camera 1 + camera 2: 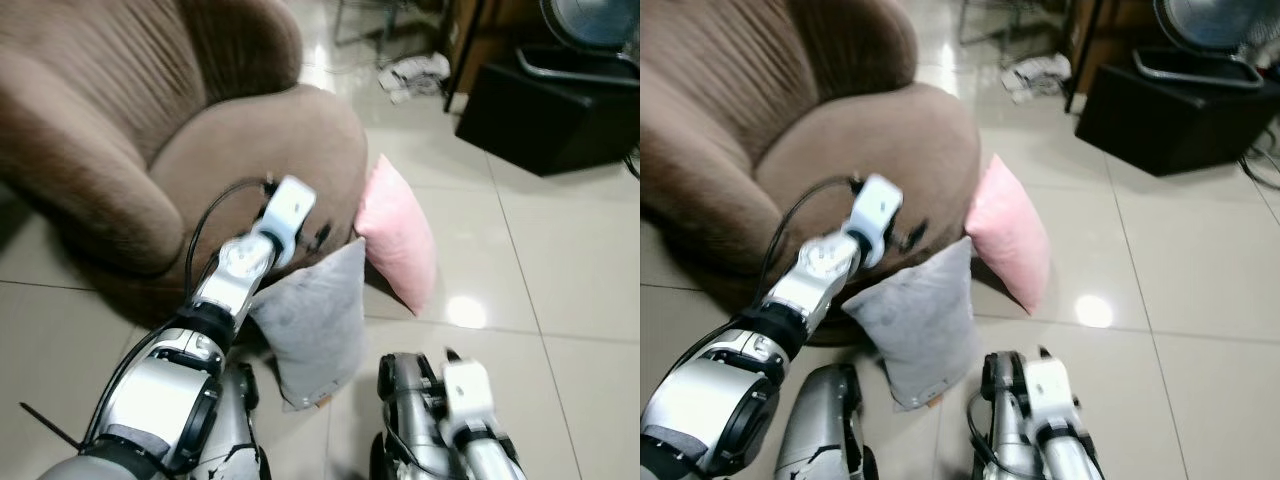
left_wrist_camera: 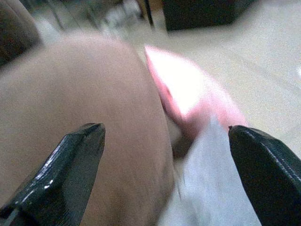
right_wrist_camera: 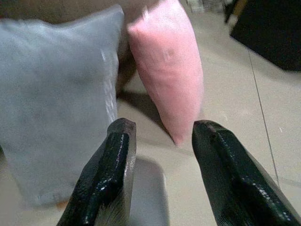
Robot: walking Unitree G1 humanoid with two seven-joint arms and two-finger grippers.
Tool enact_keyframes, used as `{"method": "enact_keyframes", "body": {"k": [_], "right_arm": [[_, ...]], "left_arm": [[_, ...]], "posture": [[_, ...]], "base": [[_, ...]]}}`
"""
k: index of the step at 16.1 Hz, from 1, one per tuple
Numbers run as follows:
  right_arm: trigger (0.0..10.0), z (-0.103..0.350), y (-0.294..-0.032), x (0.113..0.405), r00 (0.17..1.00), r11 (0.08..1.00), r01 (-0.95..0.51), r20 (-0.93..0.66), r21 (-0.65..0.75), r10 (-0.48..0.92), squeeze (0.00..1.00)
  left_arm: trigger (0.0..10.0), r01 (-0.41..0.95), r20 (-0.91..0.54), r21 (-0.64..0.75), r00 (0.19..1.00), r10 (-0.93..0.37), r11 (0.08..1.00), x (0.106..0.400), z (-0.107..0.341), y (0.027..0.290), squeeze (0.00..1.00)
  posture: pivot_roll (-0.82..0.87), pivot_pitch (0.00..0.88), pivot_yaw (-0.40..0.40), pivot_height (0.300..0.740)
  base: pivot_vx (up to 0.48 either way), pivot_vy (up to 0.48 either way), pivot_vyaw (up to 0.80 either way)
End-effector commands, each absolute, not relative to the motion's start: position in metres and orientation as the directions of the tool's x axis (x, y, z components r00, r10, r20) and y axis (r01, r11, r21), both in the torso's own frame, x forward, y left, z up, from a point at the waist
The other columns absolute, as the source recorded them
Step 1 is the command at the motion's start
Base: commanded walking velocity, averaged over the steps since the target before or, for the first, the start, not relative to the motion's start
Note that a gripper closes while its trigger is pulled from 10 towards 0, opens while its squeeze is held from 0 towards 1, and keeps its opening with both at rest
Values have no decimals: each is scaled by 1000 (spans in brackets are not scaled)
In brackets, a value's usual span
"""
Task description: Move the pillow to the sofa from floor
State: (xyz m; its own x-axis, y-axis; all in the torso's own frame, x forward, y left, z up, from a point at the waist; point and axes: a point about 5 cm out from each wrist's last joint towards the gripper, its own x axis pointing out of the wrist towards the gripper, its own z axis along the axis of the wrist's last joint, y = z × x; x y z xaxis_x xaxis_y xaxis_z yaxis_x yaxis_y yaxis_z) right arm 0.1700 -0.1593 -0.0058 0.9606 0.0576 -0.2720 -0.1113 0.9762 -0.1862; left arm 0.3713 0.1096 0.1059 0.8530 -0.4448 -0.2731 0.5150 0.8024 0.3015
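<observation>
Right tool (image 1: 447, 357): nearest the head camera, low over the floor tiles (image 1: 560, 280) just in front of the robot, holding nothing.
Left tool (image 1: 318, 235): head views show the left arm stretched forward, its tip at the sofa's front edge above the grey pillow; finger spread is hard to judge from here.
Grey pillow (image 1: 312, 325): stands on the floor on its lower edge, leaning back against the front of the sofa (image 1: 250, 150).
Pink pillow (image 1: 398, 235): just beside the grey one, also propped on the floor against the sofa front, tilted, upper corner touching the upholstery.
Background: black box (image 1: 550, 110) on the tiles well apart from the pillows.
Left wrist view: black fingers (image 2: 70, 172) spread wide with brown sofa cushion between them; pink pillow and a pale grey corner lie beyond; blurred.
Right wrist view: fingers (image 3: 110, 172) parted, aimed at the gap between grey pillow (image 3: 56, 108) and pink pillow (image 3: 167, 70); nothing gripped.
Handling: likely light, soft, squashy fabric, not fragile; it will sag when lifted.
Grip point: a pinch on the top corner or upper edge should hold best.
</observation>
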Motion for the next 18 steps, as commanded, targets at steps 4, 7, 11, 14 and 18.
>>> {"method": "enact_keyframes", "body": {"k": [4,7,11,14,18], "right_arm": [[10000,-6,-168,155,953,976,-86,-303,-198,22,0],[10000,-4,-164,153,951,978,-86,-309,-190,24,0],[10000,-1,-174,132,940,974,-91,-342,-209,15,0],[10000,4,-181,113,933,972,-86,-361,-218,2,0],[10000,8,-184,100,922,970,-85,-386,-227,-10,0]], "left_arm": [[10000,601,-432,337,783,-447,725,366,90,133,0],[10000,630,-509,372,752,-418,682,357,75,147,0],[10000,580,-534,425,781,-324,695,356,72,171,0],[10000,540,-531,455,803,-270,708,356,71,181,0],[10000,507,-526,467,818,-233,725,359,74,180,0]], "posture": [[-125,192,20,534],[-124,213,20,534],[-165,260,-19,534],[-199,283,-42,534],[-241,297,-48,534]], "base": [[0,0,0],[0,0,0],[0,0,0],[0,0,0],[0,0,0]]}}
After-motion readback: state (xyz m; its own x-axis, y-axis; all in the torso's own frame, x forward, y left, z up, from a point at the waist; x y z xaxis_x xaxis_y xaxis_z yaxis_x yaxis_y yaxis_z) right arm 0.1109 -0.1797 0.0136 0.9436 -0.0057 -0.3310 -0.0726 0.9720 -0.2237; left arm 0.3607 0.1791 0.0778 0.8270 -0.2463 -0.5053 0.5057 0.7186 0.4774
